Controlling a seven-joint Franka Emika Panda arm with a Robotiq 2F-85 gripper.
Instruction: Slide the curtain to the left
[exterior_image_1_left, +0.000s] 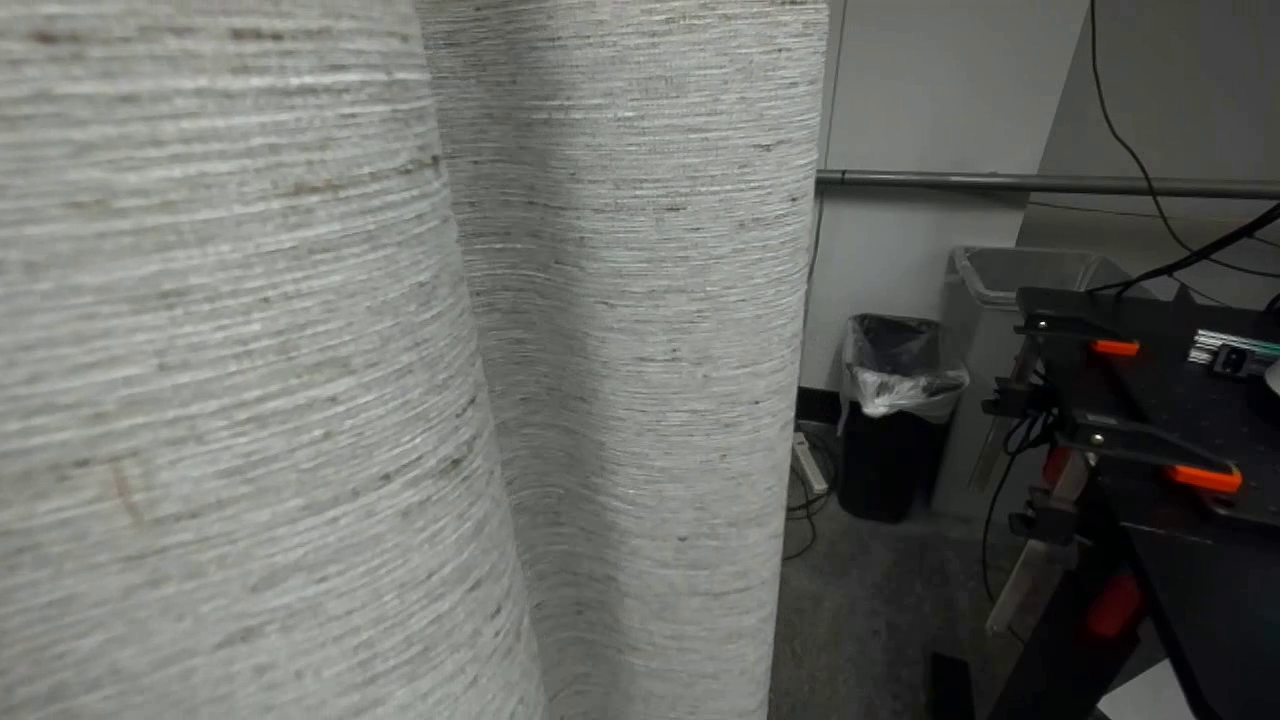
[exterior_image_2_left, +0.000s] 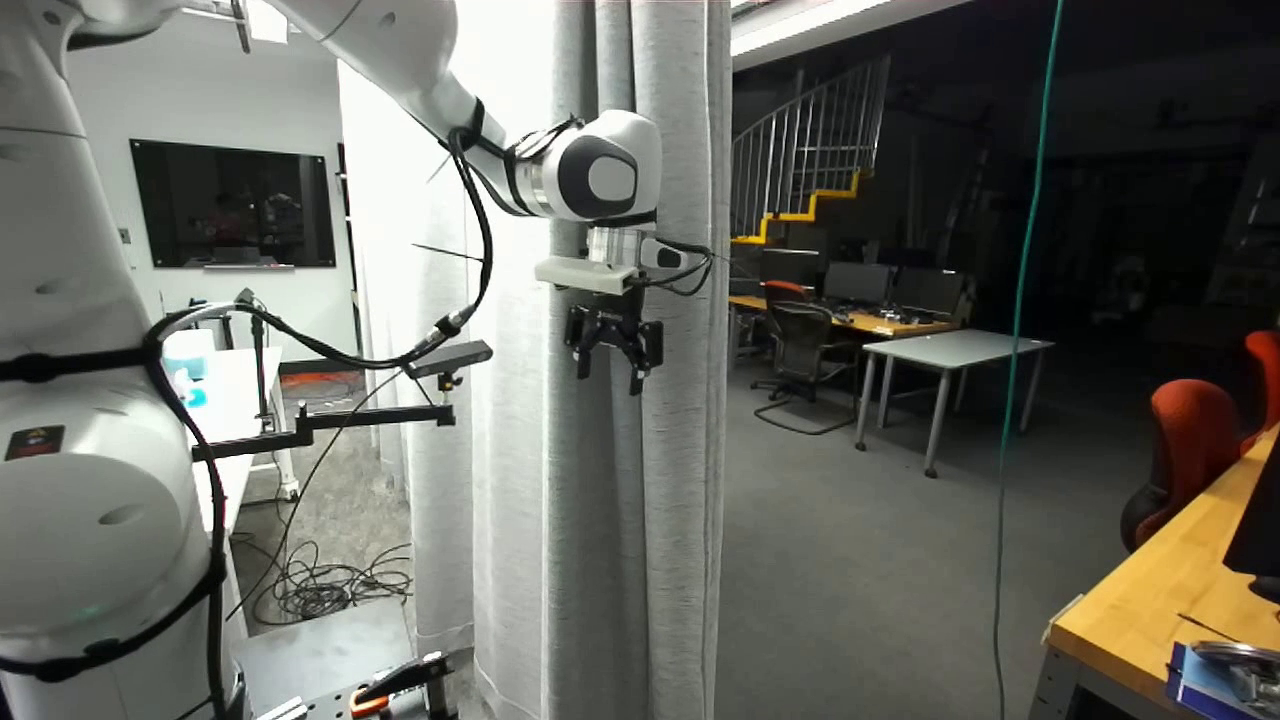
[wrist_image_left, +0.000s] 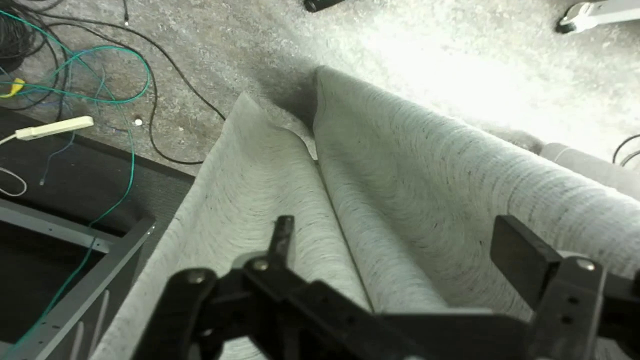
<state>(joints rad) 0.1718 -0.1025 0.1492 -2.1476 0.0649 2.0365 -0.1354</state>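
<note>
The curtain is light grey woven cloth with deep vertical folds. It fills the left and middle of an exterior view (exterior_image_1_left: 640, 350) at close range. In another exterior view the curtain (exterior_image_2_left: 510, 520) hangs down the middle, behind the arm. My gripper (exterior_image_2_left: 610, 378) points down, fingers apart, in front of the curtain's right part. In the wrist view the curtain (wrist_image_left: 400, 165) runs down to the floor in folds, seen from above. There the open gripper (wrist_image_left: 395, 222) has folds showing between and beyond its fingers. No cloth looks pinched. My gripper is hidden in the close curtain view.
A black bracket (exterior_image_2_left: 330, 424) with a camera sits left of the gripper, beside the arm's base. Cables (exterior_image_2_left: 325, 590) lie on the floor. A black bin (exterior_image_1_left: 885, 460) and a black table (exterior_image_1_left: 1130, 400) with orange-tipped clamps stand right of the curtain. A green cable (exterior_image_2_left: 1020, 300) hangs farther right.
</note>
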